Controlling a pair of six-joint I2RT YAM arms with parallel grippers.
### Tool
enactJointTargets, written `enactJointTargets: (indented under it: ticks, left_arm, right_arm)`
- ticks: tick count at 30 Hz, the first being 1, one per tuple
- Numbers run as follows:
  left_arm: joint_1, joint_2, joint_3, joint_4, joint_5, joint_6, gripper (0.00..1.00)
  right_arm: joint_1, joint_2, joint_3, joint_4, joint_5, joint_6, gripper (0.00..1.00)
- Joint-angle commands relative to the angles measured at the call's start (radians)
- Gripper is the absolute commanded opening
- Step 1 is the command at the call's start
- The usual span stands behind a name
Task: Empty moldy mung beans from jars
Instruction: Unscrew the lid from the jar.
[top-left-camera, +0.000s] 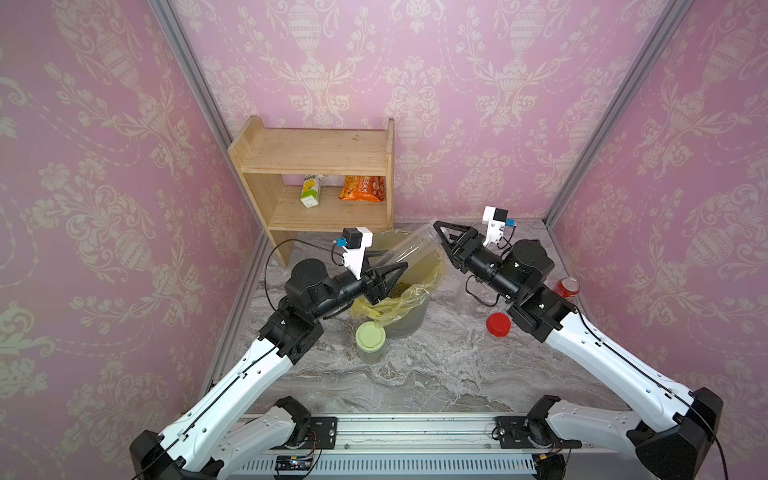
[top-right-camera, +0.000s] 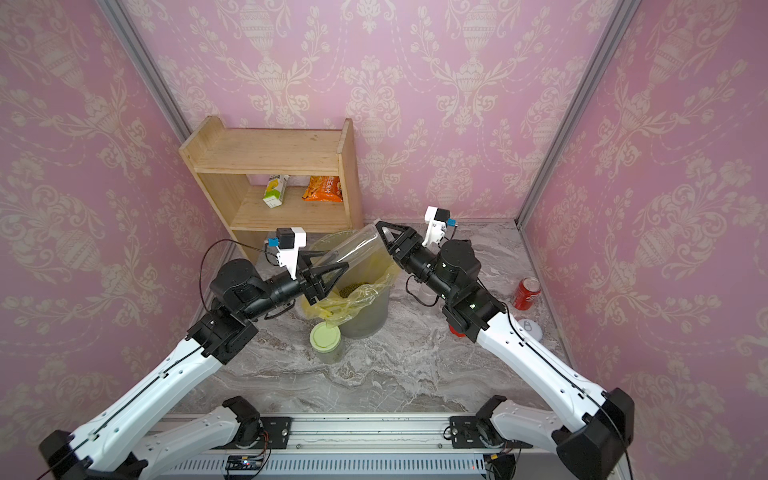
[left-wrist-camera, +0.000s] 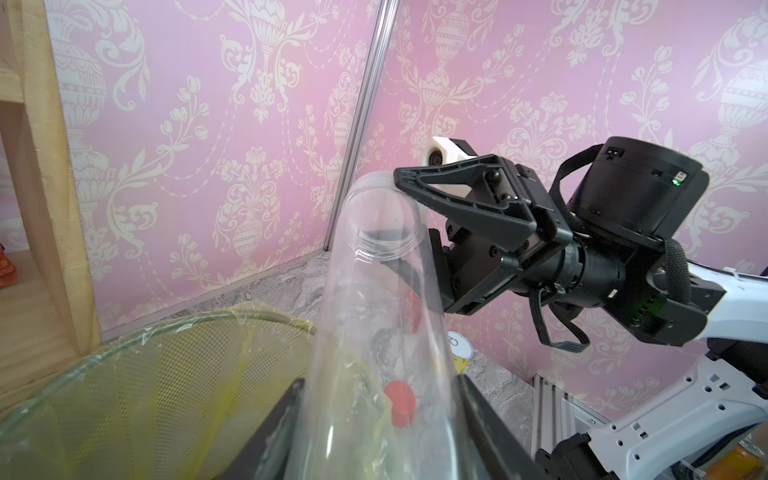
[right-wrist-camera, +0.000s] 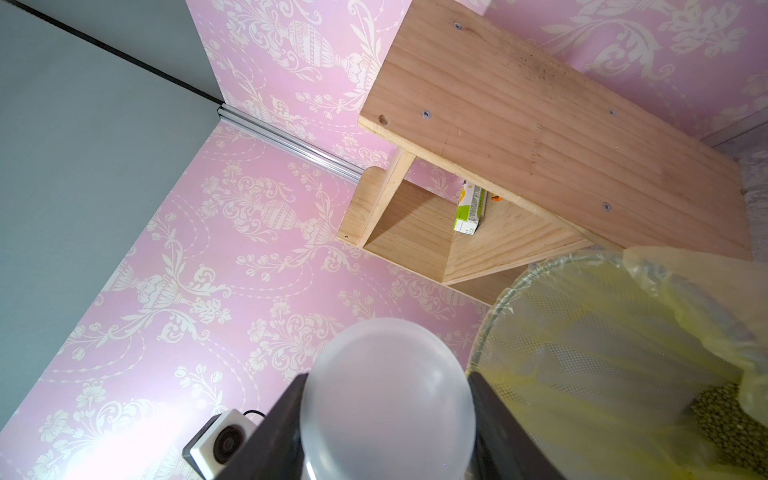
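While both arms hold it, a tall clear jar (top-left-camera: 409, 247) hangs tilted above a mesh bin (top-left-camera: 415, 320) lined with a yellow bag (top-left-camera: 376, 309) on the counter (top-left-camera: 436, 370). The left arm's fingers (left-wrist-camera: 486, 419) clamp its lower end, and the right arm's fingers (right-wrist-camera: 276, 436) clamp its higher, far-right end. The jar looks empty. Mung beans (top-left-camera: 401, 291) lie inside the bag. A pale-green-lidded jar (top-left-camera: 370, 337) stands just nearer than the bin. A red lid lies to the right, beside the right arm.
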Motion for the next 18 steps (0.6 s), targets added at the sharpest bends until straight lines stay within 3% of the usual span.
enactJointTargets:
  ticks: [1, 9, 18]
  left_arm:
    - [0.012, -0.02, -0.008, 0.082, 0.015, -0.062, 0.31]
    - [0.045, -0.026, -0.03, 0.094, 0.075, -0.045, 0.31]
    - [0.143, 0.033, -0.022, 0.144, 0.202, -0.157, 0.31]
  right_arm:
    - [-0.002, -0.013, -0.02, 0.053, 0.009, -0.021, 0.51]
    - [-0.002, 0.012, -0.043, 0.175, -0.026, -0.036, 0.5]
    - [-0.002, 0.005, -0.075, 0.24, -0.034, -0.077, 0.51]
